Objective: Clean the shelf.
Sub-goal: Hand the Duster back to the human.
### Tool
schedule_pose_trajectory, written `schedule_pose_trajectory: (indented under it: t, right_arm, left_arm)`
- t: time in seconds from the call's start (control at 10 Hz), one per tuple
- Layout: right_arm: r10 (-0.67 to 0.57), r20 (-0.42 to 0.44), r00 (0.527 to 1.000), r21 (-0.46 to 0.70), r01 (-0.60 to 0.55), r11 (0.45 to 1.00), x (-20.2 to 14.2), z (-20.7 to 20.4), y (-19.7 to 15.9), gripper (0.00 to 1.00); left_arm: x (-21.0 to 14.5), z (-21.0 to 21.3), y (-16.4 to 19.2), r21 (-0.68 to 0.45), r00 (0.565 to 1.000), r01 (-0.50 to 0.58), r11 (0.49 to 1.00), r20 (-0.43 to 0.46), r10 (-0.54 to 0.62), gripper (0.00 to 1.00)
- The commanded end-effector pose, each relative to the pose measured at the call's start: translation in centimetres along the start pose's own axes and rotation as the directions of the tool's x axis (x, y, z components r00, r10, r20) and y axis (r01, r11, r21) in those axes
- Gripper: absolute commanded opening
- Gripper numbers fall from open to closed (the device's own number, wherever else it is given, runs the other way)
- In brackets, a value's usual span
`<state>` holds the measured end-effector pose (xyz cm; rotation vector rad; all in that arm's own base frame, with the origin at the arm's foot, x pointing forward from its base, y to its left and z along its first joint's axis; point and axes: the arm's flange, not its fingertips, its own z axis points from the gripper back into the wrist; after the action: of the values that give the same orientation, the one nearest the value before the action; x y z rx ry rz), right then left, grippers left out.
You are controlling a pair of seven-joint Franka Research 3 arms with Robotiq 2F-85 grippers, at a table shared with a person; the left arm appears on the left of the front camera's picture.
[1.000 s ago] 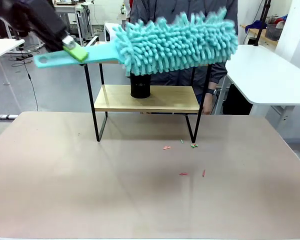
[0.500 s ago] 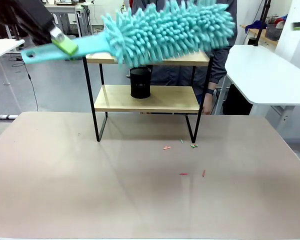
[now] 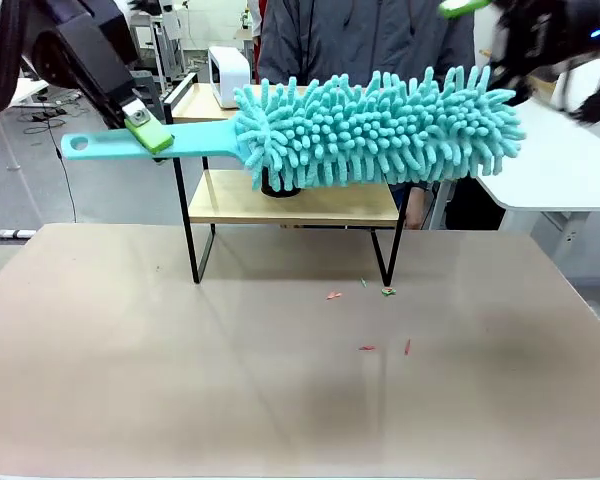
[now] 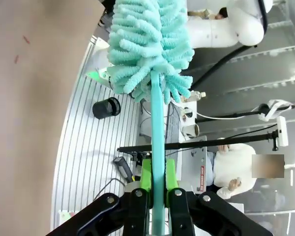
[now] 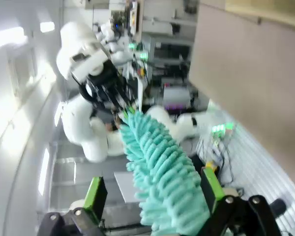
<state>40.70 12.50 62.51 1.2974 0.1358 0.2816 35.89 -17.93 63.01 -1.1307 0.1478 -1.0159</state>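
Left gripper (image 3: pixel 145 128): comes in from the upper left of the front view, its green pads (image 4: pixel 145 175) pinching the flat handle of the duster (image 3: pixel 375 127). In the left wrist view the handle runs straight up between the two fingers, clamped on both faces.

Duster: turquoise, with a thick shaggy head. It is held about level in the air, handle to the left, head to the right, in front of the upper part of the shelf. Whether the head touches the shelf cannot be told.

Shelf (image 3: pixel 290 200): stands on the far middle of the table (image 3: pixel 180 380), close to the person's side. Its lower wooden board and black legs are in plain sight; the duster head covers most of the upper board.

Black cup (image 3: pixel 280 182): on the lower board, left of centre, its top hidden behind the duster.

Right gripper (image 3: pixel 485 15): blurred at the upper right of the front view, above the far end of the duster head. In the right wrist view its fingers (image 5: pixel 94 194) are spread wide, one on each side of the duster's tip, touching nothing that can be made out.

Scraps (image 3: pixel 368 347): a few small red and green bits lie on the table in front of the shelf.

Person (image 3: pixel 365 40): stands behind the shelf in a grey jacket.
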Motion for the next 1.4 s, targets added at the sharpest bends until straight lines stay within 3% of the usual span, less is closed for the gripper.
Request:
schedule_pose_trajectory:
  t: [0.0,0.1,0.3,0.5,1.0,1.1,1.2,1.3]
  right_arm:
    - [0.007,-0.205,0.979,-0.057,-0.019,0.998,0.3,-1.3,0.3,1.0]
    - [0.026,-0.293,0.956,-0.016,-0.032,0.999,-0.2,-2.4,0.4,1.0]
    - [0.089,-0.444,0.892,-0.048,-0.123,0.991,-1.9,-4.2,0.6,1.0]
    - [0.123,-0.518,0.846,-0.031,-0.163,0.986,-2.5,-4.9,0.1,1.0]
    - [0.144,-0.522,0.841,-0.044,-0.195,0.98,-3.0,-5.6,-0.2,1.0]
    - [0.131,-0.526,0.841,-0.058,-0.189,0.98,-3.0,-5.5,-0.2,0.43]
    - [0.123,-0.527,0.841,-0.062,-0.183,0.981,-3.0,-5.5,-0.2,0.42]
    - [0.124,-0.525,0.842,-0.062,-0.183,0.981,-3.1,-5.5,-0.3,0.0]
  left_arm:
    - [0.1,0.6,-0.4,-0.018,0.997,0.046,0.999,-0.054,-0.047,0.12]
    - [0.0,0.6,-0.1,-0.009,0.998,0.032,0.999,-0.061,-0.033,0.12]
    - [0.3,0.3,0.5,-0.04,0.996,0.022,0.999,-0.084,-0.026,0.12]
    - [0.6,0.4,0.8,-0.127,0.992,0.052,0.99,-0.108,-0.066,0.12]
    - [1.2,0.2,1.3,-0.148,0.993,0.036,0.988,-0.106,-0.052,0.12]
    - [1.2,0.2,1.3,-0.15,0.993,0.035,0.988,-0.106,-0.051,0.12]
    - [1.1,0.3,1.3,-0.149,0.993,0.035,0.988,-0.105,-0.051,0.12]
    - [1.2,0.3,1.3,-0.148,0.993,0.036,0.988,-0.103,-0.052,0.12]
